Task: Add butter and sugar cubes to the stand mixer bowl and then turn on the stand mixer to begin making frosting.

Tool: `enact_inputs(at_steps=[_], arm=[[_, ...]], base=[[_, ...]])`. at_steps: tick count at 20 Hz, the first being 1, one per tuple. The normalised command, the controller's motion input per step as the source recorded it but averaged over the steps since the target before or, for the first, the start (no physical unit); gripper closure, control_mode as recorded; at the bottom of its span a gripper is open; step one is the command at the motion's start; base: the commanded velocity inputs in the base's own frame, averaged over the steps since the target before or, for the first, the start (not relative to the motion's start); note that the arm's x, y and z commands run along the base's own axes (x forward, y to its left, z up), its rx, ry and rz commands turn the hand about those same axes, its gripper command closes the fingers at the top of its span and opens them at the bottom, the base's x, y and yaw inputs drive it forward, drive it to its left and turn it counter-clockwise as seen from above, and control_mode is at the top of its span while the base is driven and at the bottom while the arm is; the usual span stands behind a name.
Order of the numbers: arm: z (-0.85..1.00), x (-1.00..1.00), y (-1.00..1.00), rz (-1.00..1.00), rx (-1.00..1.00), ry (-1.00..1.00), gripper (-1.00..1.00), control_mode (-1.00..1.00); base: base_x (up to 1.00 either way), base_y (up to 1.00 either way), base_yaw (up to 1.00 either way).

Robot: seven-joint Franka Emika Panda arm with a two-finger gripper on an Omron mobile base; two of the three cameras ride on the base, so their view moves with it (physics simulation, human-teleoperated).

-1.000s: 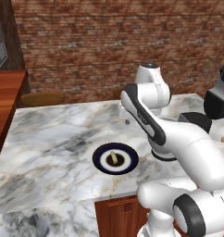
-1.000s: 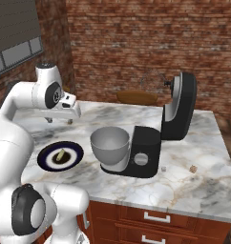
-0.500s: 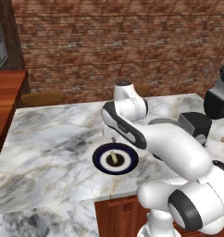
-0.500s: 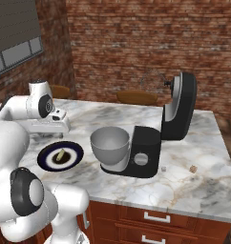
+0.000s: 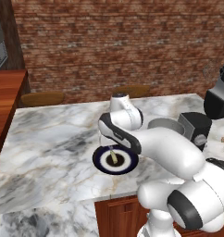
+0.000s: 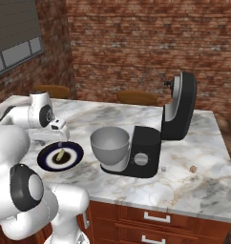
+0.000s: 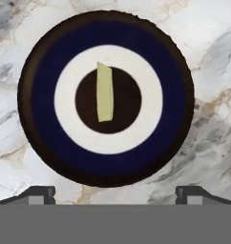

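Fingers [image 7: 38, 194] spread all the way apart, gripping nothing, gripper [image 7: 115, 196] hanging right over the plate [image 7: 105, 159]. Butter [image 7: 104, 93] lying as a pale stick on the plate's dark center, sitting on the marble counter [image 6: 203, 152]. Stand mixer bowl [image 6: 110, 145] sitting just right of the plate, docked on the stand mixer [image 6: 158, 128], head tilting up. Small cube [image 6: 194, 168] resting further right, well apart.
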Motion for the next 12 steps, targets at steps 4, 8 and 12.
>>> enact_inputs(at_steps=[4,8,12], arm=[[-0.38,0.08,0.00,-0.12,0.00,0.00,-1.00,-1.00],[-0.32,0.35,0.01,-0.12,0.00,0.00,-1.00,-1.00],[-0.33,0.32,0.09,-0.10,0.00,0.00,-1.00,-1.00]], base=[[0.00,0.00,0.00],[0.00,0.00,0.00],[0.00,0.00,0.00]])
